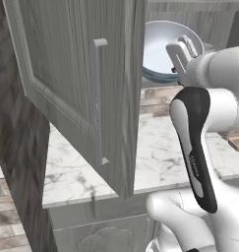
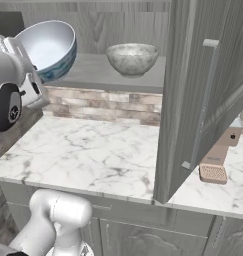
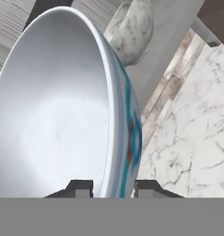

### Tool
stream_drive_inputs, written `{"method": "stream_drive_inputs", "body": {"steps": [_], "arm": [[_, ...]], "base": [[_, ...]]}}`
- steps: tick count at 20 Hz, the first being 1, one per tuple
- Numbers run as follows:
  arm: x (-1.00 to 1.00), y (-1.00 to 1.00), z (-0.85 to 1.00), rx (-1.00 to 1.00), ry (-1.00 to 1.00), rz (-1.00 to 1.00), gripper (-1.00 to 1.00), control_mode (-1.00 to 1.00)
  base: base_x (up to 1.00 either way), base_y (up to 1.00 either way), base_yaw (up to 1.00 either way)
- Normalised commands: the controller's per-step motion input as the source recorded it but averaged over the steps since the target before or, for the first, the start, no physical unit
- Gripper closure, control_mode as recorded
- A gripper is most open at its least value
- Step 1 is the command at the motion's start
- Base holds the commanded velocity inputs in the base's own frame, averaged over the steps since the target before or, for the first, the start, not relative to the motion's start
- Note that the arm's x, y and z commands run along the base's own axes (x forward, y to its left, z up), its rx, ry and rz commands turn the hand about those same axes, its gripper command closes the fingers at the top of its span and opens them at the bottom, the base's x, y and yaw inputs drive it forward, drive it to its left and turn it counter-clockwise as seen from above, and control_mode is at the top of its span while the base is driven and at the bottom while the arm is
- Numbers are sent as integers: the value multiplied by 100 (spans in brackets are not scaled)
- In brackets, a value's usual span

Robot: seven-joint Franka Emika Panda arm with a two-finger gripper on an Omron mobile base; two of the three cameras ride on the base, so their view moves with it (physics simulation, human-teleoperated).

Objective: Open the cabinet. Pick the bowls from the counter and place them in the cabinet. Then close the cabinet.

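Hand (image 3: 112, 188) grasping blue bowl (image 3: 62, 110) rim, tilted over cabinet shelf (image 2: 100, 70); no legible writing.

No words or numbers to read

The only writing is a tiny pale mark on the dark cover of the robot arm (image 1: 194, 162) in the left base view and a small mark on the front of the coffee machine in the right base view, and they are too small and blurry to make out. The blue bowl (image 3: 62, 115) has teal and red-orange patches of color on its outside, not letters. The cabinet (image 2: 193, 100) and the counter (image 2: 93, 150) have no writing on them.
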Motion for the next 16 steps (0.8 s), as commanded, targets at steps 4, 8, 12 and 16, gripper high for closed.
{"method": "stream_drive_inputs", "body": {"steps": [4,8,12,16], "arm": [[40,5,-19,0,0,0,100,-100],[38,3,-11,0,0,0,100,-100],[38,4,-5,0,0,0,100,-100],[35,6,-3,0,0,0,100,-100]], "base": [[0,0,0],[0,0,0],[0,0,0],[0,0,0]]}}
